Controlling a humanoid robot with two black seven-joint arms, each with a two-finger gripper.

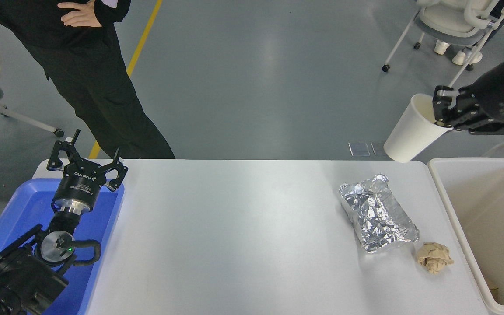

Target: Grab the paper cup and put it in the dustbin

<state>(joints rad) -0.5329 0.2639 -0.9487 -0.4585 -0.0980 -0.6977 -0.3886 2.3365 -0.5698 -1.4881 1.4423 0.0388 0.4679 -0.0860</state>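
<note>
The white paper cup (411, 131) hangs tilted in the air above the table's far right corner, its cream inside facing up and right. My right gripper (441, 111) comes in from the right edge and is shut on the cup's rim, one finger inside it. The cream-white dustbin (449, 210) stands at the right of the table, just below and right of the cup. My left gripper (86, 159) is parked open and empty at the lower left, over the blue tray (24, 205).
A crinkled silver foil packet (379, 214) and a crumpled tan paper ball (434, 257) lie on the table (234, 236) left of the bin. A person in black (85, 74) stands at the far left. Office chairs (453, 17) stand behind at the top right.
</note>
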